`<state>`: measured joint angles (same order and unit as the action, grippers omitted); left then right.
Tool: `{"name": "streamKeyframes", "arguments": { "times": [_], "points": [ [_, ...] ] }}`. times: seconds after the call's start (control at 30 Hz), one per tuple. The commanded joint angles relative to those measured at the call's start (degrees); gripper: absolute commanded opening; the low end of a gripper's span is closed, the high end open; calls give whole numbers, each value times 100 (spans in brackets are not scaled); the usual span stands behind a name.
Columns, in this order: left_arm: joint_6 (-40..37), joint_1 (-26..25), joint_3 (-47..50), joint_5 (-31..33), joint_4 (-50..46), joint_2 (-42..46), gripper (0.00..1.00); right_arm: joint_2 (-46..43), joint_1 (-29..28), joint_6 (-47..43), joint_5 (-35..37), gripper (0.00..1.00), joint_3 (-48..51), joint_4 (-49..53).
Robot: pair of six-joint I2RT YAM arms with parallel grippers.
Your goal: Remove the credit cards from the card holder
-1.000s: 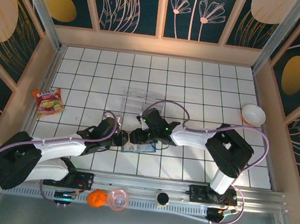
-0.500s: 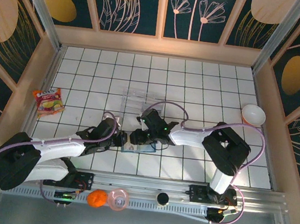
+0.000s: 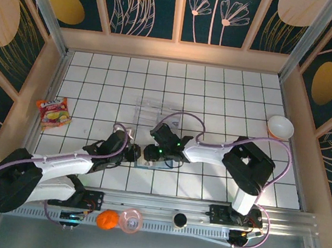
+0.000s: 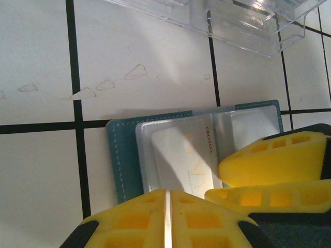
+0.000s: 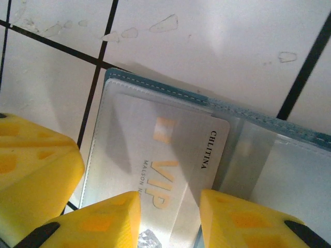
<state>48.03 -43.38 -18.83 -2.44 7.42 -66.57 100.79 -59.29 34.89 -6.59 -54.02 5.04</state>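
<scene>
1. The main risk, as a judgement, is slipping. The credit card (image 5: 170, 150) lies under the clear sleeve (image 5: 101, 155) of the open card holder (image 5: 155, 85). Fingertips dragging on that smooth plastic may slide across it and move nothing.
2. The whole card holder may travel with the card if the pull is stronger than the hold-down. The holder looks light and lies loose on the tiled table (image 4: 36, 51).
3. The left gripper (image 4: 166, 206) and the right gripper (image 5: 170, 217) crowd each other over the holder. One could knock the other off its place, or push the holder askew.
4. A card that comes free suddenly could skid towards the clear tray (image 4: 243, 20), which lies near, just beyond the holder.
5. The left gripper's fingers are pressed together with only a bare seam between them. They sit over the near edge of the holder. Whether they nip a layer of it there cannot be told.
6. The right gripper's fingers stand apart. The card's lower part, with the large printed letters, runs between and beneath them. Nothing is visibly clamped, and whether the tips touch the sleeve cannot be told.
7. Seen from above, the holder lies in the near middle of the table. The left gripper is at its left edge and the right gripper is over its left half, the two just beside each other.
</scene>
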Motion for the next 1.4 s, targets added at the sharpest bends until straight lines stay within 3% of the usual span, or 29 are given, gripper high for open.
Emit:
{"name": "streamKeyframes", "arguments": {
  "times": [0.0,0.13,0.33,0.67,0.83,0.97,1.37],
  "points": [
    [-66,54,42,47,-153,146,11,-295,-81,-113,428,36,-121,229],
    [-101,53,-16,-154,-33,112,10,-514,-38,-274,391,35,-88,193],
    [-142,48,-160,-383,310,-439,0,-594,270,-464,-339,28,58,130],
    [-195,47,-252,-63,128,-824,0,-394,493,-337,-1098,28,132,-1],
    [-171,47,-171,-114,49,-849,0,-322,668,-70,-1073,28,306,-52],
    [-145,43,-99,-158,75,-887,0,-259,752,48,-1474,27,472,-419],
    [-83,40,11,-233,179,-916,0,-58,866,282,-1521,25,515,-475]
  ]
}}
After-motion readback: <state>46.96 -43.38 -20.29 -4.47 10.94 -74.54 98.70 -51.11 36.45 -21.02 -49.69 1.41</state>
